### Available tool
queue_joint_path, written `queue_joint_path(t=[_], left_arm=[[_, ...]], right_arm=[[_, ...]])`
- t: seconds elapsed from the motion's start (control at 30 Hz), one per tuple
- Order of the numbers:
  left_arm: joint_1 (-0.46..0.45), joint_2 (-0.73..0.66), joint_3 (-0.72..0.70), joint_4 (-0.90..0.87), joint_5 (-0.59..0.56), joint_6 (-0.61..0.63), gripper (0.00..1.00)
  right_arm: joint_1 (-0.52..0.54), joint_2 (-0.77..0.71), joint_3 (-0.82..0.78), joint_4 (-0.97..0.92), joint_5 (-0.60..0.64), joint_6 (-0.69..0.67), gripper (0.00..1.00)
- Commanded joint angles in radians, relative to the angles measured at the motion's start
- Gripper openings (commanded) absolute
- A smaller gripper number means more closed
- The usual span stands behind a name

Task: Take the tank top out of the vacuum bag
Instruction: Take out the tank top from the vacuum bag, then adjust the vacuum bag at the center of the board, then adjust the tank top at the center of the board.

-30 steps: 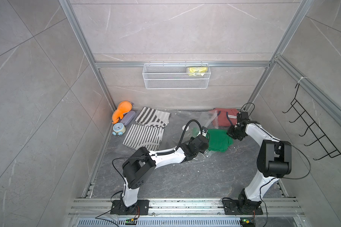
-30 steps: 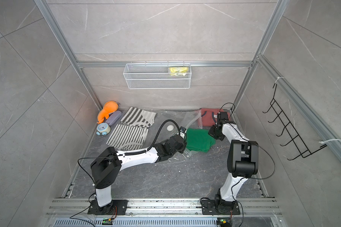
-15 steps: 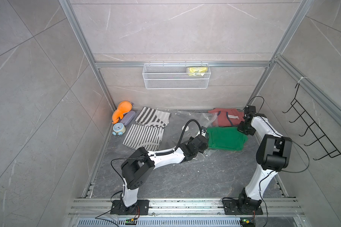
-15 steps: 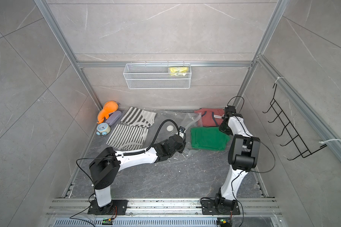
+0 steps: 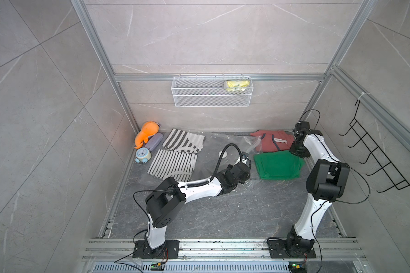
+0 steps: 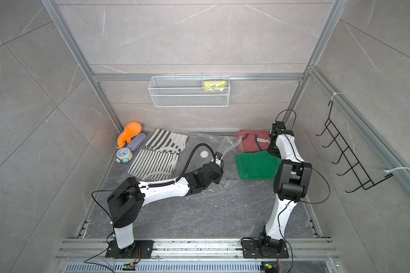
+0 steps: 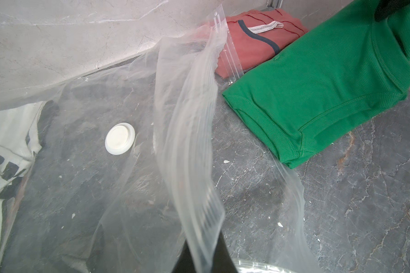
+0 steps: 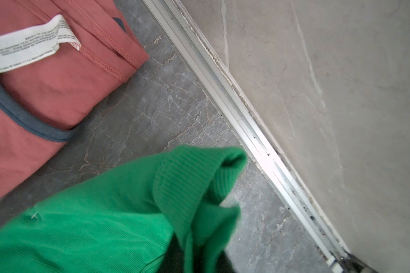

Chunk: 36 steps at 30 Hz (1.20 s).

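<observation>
The green tank top [image 5: 278, 165] lies folded on the dark desk [image 5: 223, 212], outside the vacuum bag [image 5: 213, 141] and just beside its open mouth. Its long axis runs across the desk, from the bag toward the right wall, and a stitched hem faces the bag. The end at the right wall is bunched up at the right claw [image 5: 299, 153]; in the right wrist view the fabric drapes over the dark fingers, but I cannot tell whether the jaws pinch it or stand loose. The bag lies flat with its long axis the same way and its mouth toward the tank top. Its round white valve [image 7: 120, 138] faces up. The left claw [image 7: 200, 257] is closed on the upper lip with the zip-seal strip [image 7: 225, 47] and holds it lifted. At the bag's other end, striped clothes [image 5: 173, 163] show through the plastic; I cannot tell if they are inside or under it. A red garment [image 5: 270, 143] lies behind the tank top, near the back wall. In the left back corner are an orange plush toy [image 5: 147, 132], a purple case [image 5: 154, 141] and a small clock [image 5: 142, 154]. The wire basket [image 5: 211, 101] on the back wall holds a yellow packet [image 5: 237, 85].
</observation>
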Motion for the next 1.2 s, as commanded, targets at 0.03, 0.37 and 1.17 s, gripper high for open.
queue_joint_path(t=[0.03, 0.37, 1.17], left_arm=[[-0.001, -0.036, 0.018, 0.002, -0.032, 0.014, 0.00], [-0.001, -0.013, 0.037, 0.001, -0.037, 0.011, 0.00], [-0.001, -0.030, 0.062, -0.012, -0.126, 0.013, 0.00]], right_arm=[[-0.003, -0.002, 0.054, -0.072, -0.007, 0.024, 0.41], [0.023, -0.217, -0.340, 0.241, -0.614, 0.105, 0.46], [0.038, -0.056, -0.547, 0.530, -0.626, 0.241, 0.41]])
